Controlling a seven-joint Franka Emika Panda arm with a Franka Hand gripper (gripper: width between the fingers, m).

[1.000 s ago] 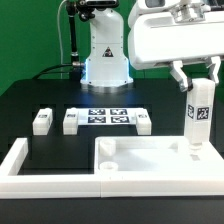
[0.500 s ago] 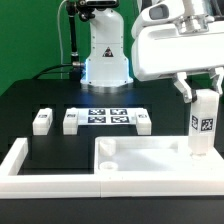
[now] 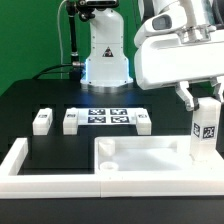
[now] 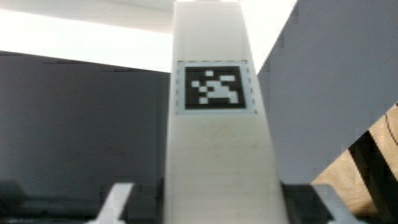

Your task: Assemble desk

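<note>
The gripper clamps one leg upright over the desk top corner at the exterior view's lower right. Three loose legs lie mid-left by the marker board. By my judgement, assembly has barely begun.

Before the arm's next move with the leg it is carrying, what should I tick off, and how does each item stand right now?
1. Grip on the part: ok. The gripper is shut on the leg.
2. Leg upright: ok in the exterior view.
3. Leg above the desk top, at its corner on the exterior view's right: ok.
4. Leg's lower end seated in the desk top: cannot tell.
5. Spare legs lie by the marker board, apart from the held leg: ok.
</note>
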